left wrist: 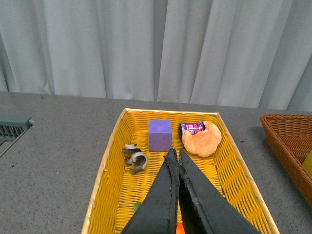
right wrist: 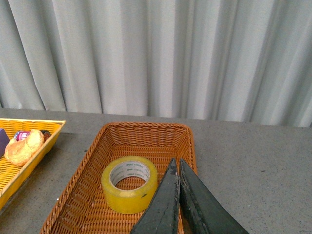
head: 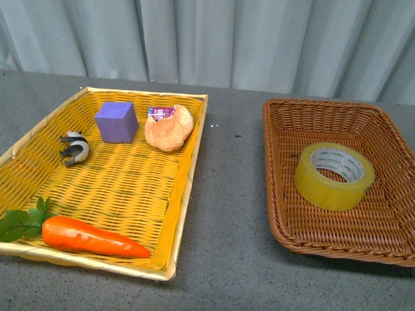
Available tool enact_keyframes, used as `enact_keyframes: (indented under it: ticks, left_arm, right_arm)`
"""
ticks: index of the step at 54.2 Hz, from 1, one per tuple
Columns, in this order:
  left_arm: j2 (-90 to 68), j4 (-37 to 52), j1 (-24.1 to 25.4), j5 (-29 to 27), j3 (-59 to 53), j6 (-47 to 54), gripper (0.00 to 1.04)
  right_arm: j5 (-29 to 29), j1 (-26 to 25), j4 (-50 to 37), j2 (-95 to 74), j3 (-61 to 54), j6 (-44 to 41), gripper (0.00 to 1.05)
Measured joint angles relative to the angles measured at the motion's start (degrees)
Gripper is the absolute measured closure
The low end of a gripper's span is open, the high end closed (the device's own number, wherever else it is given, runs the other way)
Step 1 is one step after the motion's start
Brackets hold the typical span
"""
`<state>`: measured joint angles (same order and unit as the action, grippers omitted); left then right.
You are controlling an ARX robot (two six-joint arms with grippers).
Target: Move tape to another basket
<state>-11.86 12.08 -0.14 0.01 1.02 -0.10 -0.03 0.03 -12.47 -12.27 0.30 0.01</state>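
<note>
Two baskets sit on the grey bench, well apart from each other. Taking the brown basket as the landmark: the tape lies flat inside it, hole upward, resting on the woven floor near the middle and a little toward the far wall, touching no side. To the left of the brown basket, across a strip of bare bench, stands the yellow tray. Farthest from the brown basket in that tray is a small black-and-white clip; closer come a purple block and then a bread roll with a small printed packet behind it, these along the tray's far side. A carrot with green leaves lies along the tray's near edge.

Neither arm shows in the front view. The left gripper hangs above the yellow tray, its jaws pressed together and holding nothing. The right gripper hangs above the brown basket just beside the tape, jaws likewise closed tight and empty. Pale curtains hang behind the bench.
</note>
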Motion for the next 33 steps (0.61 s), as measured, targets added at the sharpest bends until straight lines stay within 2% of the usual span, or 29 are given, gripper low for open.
enact_keyframes:
  ticks: [8, 11, 15, 17, 29, 30, 32, 33]
  left_arm:
    - [1.8, -1.8, 0.0, 0.0, 0.0, 0.0, 1.01]
    - [4.7, -5.6, 0.0, -0.1, 0.0, 0.0, 1.01]
    - [9.8, -11.3, 0.0, 0.0, 0.0, 0.0, 1.01]
    - [11.1, -11.7, 0.0, 0.0, 0.0, 0.0, 1.01]
    - [11.6, -12.0, 0.0, 0.0, 0.0, 0.0, 1.01]
    - [11.6, -12.0, 0.0, 0.0, 0.0, 0.0, 1.00]
    - [11.6, -12.0, 0.0, 0.0, 0.0, 0.0, 0.92]
    - [11.6, -12.0, 0.0, 0.0, 0.0, 0.0, 0.88]
  right_arm:
    - [0.0, 0.0, 1.8, 1.9, 0.0, 0.0, 1.04]
    - [0.0, 0.0, 2.7, 2.7, 0.0, 0.0, 1.04]
    - [0.0, 0.0, 9.8, 8.0, 0.0, 0.0, 1.04]
    - [0.0, 0.0, 12.0, 10.3, 0.0, 0.0, 1.04]
    - [0.0, 0.0, 12.4, 12.1, 0.0, 0.0, 1.04]
    - [0.0, 0.0, 12.4, 12.1, 0.0, 0.0, 1.04]
    - [-0.1, 0.0, 12.4, 12.1, 0.0, -0.1, 1.03]
    - [0.0, 0.0, 12.4, 12.1, 0.0, 0.0, 1.00]
